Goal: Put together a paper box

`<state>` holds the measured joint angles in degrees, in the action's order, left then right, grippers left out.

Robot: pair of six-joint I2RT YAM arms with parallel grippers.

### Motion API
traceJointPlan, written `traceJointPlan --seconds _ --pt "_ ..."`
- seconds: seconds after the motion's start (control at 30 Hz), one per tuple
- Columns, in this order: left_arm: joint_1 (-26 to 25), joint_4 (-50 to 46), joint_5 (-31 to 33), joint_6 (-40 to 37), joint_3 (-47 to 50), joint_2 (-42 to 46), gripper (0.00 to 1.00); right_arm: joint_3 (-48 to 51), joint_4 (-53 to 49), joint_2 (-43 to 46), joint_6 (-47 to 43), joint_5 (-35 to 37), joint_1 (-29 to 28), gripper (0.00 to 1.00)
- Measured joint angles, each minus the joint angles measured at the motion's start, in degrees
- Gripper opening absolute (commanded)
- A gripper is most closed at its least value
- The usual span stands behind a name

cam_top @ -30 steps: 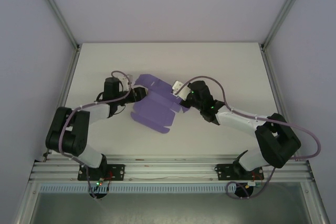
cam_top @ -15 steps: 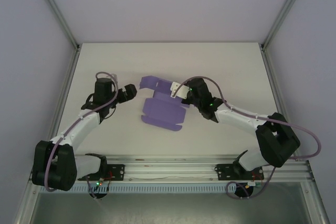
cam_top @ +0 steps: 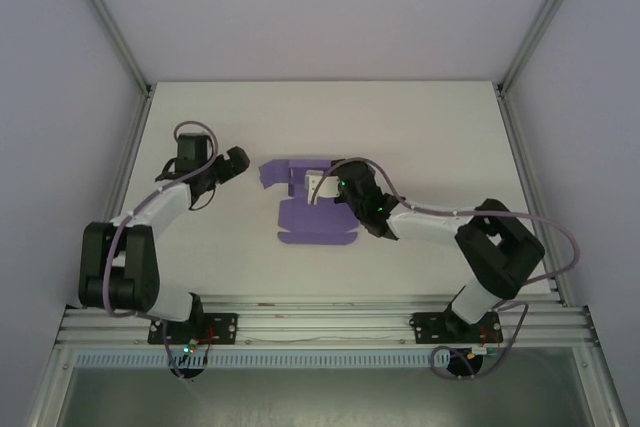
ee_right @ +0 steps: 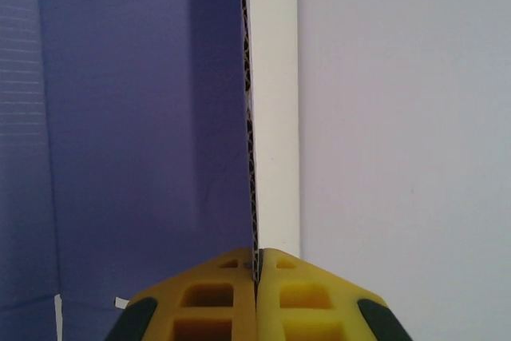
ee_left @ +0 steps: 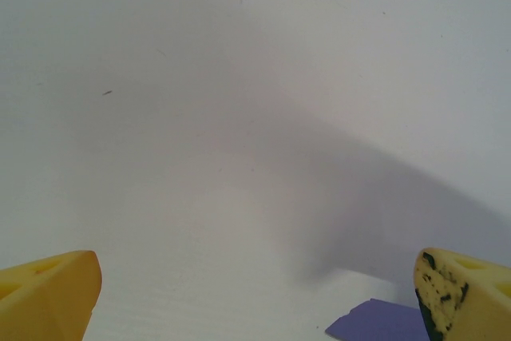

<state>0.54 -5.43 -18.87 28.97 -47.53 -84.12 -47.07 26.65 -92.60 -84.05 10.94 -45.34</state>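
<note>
The paper box [cam_top: 312, 209] is a purple die-cut card sheet lying mid-table with some panels raised. My right gripper [cam_top: 322, 187] is shut on one upright panel; in the right wrist view the card's corrugated edge [ee_right: 250, 117] runs straight up from between the closed yellow fingertips [ee_right: 215, 293], purple face [ee_right: 144, 141] to the left, white face to the right. My left gripper [cam_top: 238, 160] stands open to the left of the sheet, apart from it. Its yellow fingertips [ee_left: 48, 297] are wide apart over bare table, and a purple corner [ee_left: 375, 321] shows at the bottom edge.
The white table [cam_top: 200, 247] is walled on left, right and back by pale panels. An aluminium rail [cam_top: 320, 322] with the arm bases runs along the near edge. Cables loop over both arms.
The left gripper has let go of the sheet and pulled back to the left. The right gripper has kept hold of the sheet, and the sheet has turned and folded partly.
</note>
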Motion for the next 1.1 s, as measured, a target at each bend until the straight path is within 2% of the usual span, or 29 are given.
traceJointPlan --seconds 0.37,0.6,0.9,1.1 --pt "-0.2 5.7 -8.5 -1.8 -3.2 -10.6 0.99 0.6 12.6 -7.1 -6.9 1.9 -0.4 0.0" --pt "-0.5 10.7 -14.5 -3.4 -3.9 -14.0 0.86 0.8 15.2 -9.2 -7.3 3.2 -0.4 0.0" --pt "-5.0 17.5 -19.8 -6.6 1.4 -13.4 0.68 0.8 14.9 -9.2 -6.0 5.2 -0.4 0.0" --pt "-7.3 22.8 -22.2 -8.5 5.9 -12.0 0.66 0.8 14.5 -9.2 -5.1 5.2 -0.5 0.0"
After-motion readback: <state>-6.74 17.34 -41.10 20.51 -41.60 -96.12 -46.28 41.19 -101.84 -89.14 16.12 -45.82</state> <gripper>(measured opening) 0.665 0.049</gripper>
